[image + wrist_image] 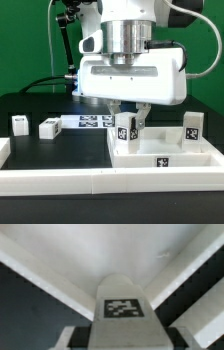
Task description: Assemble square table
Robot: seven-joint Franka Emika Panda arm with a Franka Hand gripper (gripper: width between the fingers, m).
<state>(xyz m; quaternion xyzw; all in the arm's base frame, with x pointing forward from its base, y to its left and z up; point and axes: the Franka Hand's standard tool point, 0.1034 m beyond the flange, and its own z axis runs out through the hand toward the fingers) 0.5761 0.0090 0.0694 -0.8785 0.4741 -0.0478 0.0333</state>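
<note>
The black tabletop carries everything. The robot arm comes down from above over its middle, and its broad white hand fills much of the exterior view. A long low white border wall runs along the near edge and turns up the exterior view's left side.

The square slab of the table lies flat on the exterior view's right, just behind that wall. Its raised rim faces up and a black-and-white tag shows on its front face. In the wrist view the slab appears as a pale surface with two rim lines meeting at a corner, and dark tabletop lies on both sides.

The marker board lies flat behind the slab's left end, partly hidden by the arm.

The gripper points straight down, and its fingers are pinching the held leg. This is an upright white block with a tag, at the slab's near corner on the exterior view's left. The wrist view shows the held leg with its tip right at that corner. I cannot tell whether it touches the slab.

A standing leg is upright at the slab's near corner on the exterior view's right. Two loose legs rest on the tabletop on the exterior view's left, near each other and well apart from the slab.
</note>
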